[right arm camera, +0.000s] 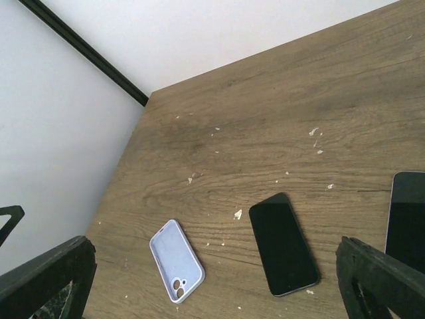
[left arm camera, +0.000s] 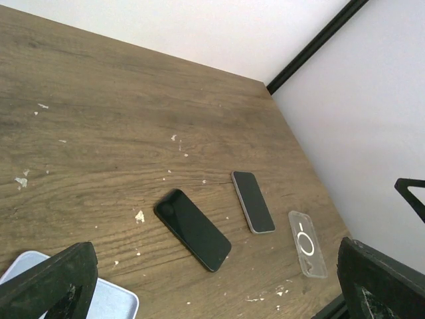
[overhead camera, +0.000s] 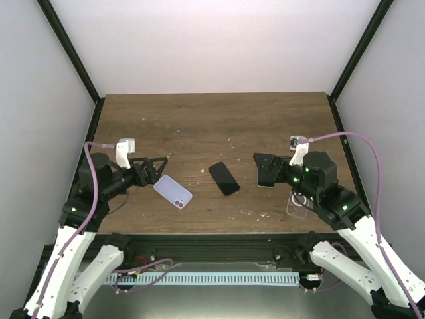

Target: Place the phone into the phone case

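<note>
A black phone (overhead camera: 224,178) lies screen up at the table's middle; it also shows in the left wrist view (left arm camera: 192,229) and the right wrist view (right arm camera: 283,244). An empty lavender phone case (overhead camera: 172,191) lies open side up to its left, seen whole in the right wrist view (right arm camera: 176,260) and as a corner in the left wrist view (left arm camera: 99,300). My left gripper (overhead camera: 161,169) is open and empty high above the case's far end. My right gripper (overhead camera: 259,169) is open and empty, right of the black phone.
A second phone with a grey edge (left arm camera: 253,201) lies by my right gripper, at the right wrist view's edge (right arm camera: 406,219). A clear case with a white ring (overhead camera: 297,205) lies near the front right, also in the left wrist view (left arm camera: 307,243). White specks dot the wooden table (overhead camera: 212,126).
</note>
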You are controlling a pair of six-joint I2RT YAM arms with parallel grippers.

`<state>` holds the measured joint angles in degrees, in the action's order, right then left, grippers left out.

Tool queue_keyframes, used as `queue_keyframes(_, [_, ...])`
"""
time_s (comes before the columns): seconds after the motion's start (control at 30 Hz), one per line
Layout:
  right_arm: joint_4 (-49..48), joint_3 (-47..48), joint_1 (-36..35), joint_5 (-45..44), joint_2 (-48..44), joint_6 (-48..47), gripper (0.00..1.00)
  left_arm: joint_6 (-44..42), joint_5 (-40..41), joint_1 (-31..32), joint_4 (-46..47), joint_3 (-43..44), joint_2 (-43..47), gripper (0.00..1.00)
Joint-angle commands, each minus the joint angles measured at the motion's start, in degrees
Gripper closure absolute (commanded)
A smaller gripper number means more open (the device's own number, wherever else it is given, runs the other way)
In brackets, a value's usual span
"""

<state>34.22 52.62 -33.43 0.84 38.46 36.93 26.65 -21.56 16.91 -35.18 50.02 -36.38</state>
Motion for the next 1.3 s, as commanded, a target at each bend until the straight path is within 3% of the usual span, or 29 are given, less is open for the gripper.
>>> queue_keyframes(0.0, [-1.2, 0.8, 0.6, 0.5, 0.0, -0.1, 0.00, -0.8, -0.8, -0.3, 0.7, 0.8, -0.7, 0.00])
queue_keyframes(0.3, [-1.1, 0.6, 0.6, 0.5, 0.3, -0.4, 0.00, -1.2, 0.6, -0.3, 1.1, 0.9, -1.2, 0.00])
queue_keyframes(0.53, [-1.8, -0.5, 0.6, 1.6, -0.2, -0.3, 0.00, 0.1, 8.9, -0.3, -2.0, 0.0, -5.7, 0.01])
queue_keyframes(0.83, [-1.8, 0.7, 0.6, 3.8, 0.6, -2.6, 0.00, 5.3, 19.6, -0.3, -9.5, -0.5, -21.6, 0.10])
queue_keyframes(0.9, [-1.8, 0.3, 0.7, 3.9, 0.3, -2.3, 0.00, 7.9, 21.3, -0.3, -8.2, -2.1, -22.9, 0.12])
queue_keyframes(1.1, [-0.6, -2.2, 0.6, 4.7, 0.5, -0.4, 0.00, 15.2, 22.0, -0.3, -0.3, -10.0, -23.8, 0.33])
queue_keyframes(1.27, [2.5, -2.8, 0.6, 2.4, 4.3, -2.2, 0.01, 17.3, 17.9, -0.3, 5.6, -15.0, -27.1, 0.38])
